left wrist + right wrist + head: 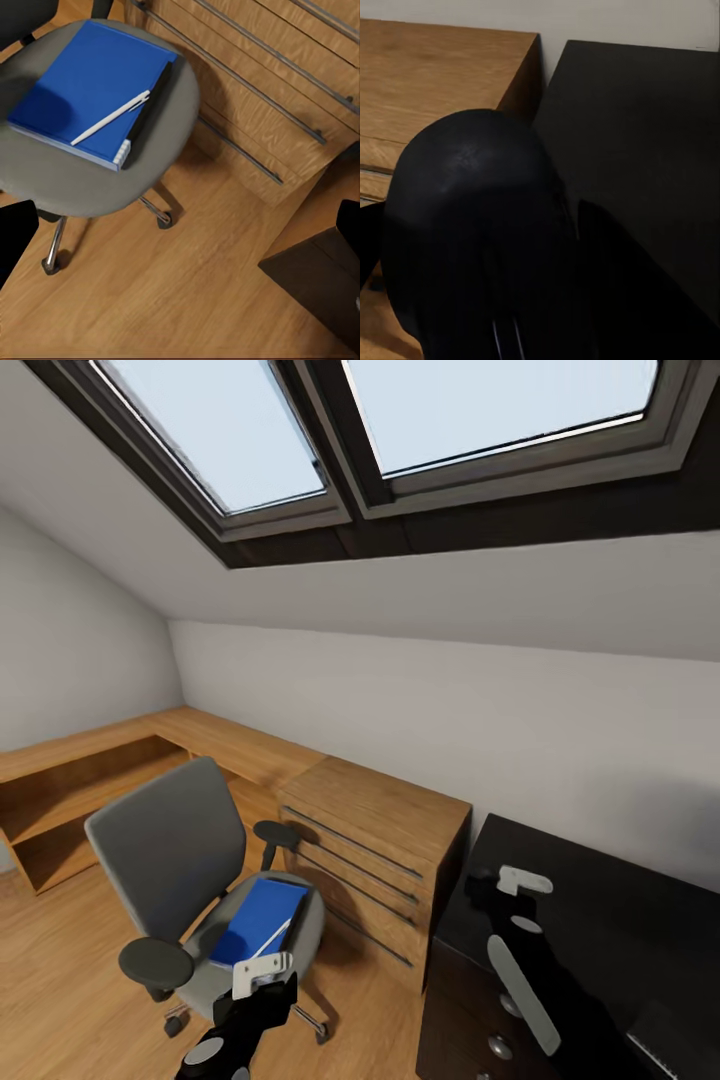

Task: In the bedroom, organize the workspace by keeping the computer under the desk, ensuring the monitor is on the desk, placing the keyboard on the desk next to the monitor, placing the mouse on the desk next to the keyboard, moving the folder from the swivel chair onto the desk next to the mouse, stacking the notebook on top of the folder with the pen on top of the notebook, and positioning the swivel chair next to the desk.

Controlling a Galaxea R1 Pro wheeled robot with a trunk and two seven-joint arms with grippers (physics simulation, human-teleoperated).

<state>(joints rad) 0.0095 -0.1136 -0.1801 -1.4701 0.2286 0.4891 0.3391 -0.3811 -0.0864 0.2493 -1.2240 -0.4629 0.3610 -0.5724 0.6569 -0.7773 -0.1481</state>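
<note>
Folder (75, 82), bright blue, lies flat on the grey seat of the swivel chair (170, 845), and we see the pen (111, 118) lying slantwise across its cover. Along the folder's edge sits a thin dark strip, the notebook (148, 112), just beside the pen's clip end; whether it lies on the folder or tucked against it, we cannot tell.

Our left gripper (262, 973) hangs above the near edge of the seat, short of the folder in the head view. In the left wrist view its two dark fingers (15, 236) stand at opposite sides of the picture, spread wide, with nothing between them but bare wood floor (187, 285) and the chair's chrome legs. It touches nothing.

Our right gripper (522, 882) is over the near corner of the black desk (620, 920). In the right wrist view a dark rounded shape, the mouse (472, 225), sits right up against the camera between the fingers, so we read the gripper as clasped around it, held above the desk top.

Between chair and desk stands the oak cabinet (375, 830) with its long rail handles, its side just beside the desk's end. Skylights (400, 420) run overhead.
</note>
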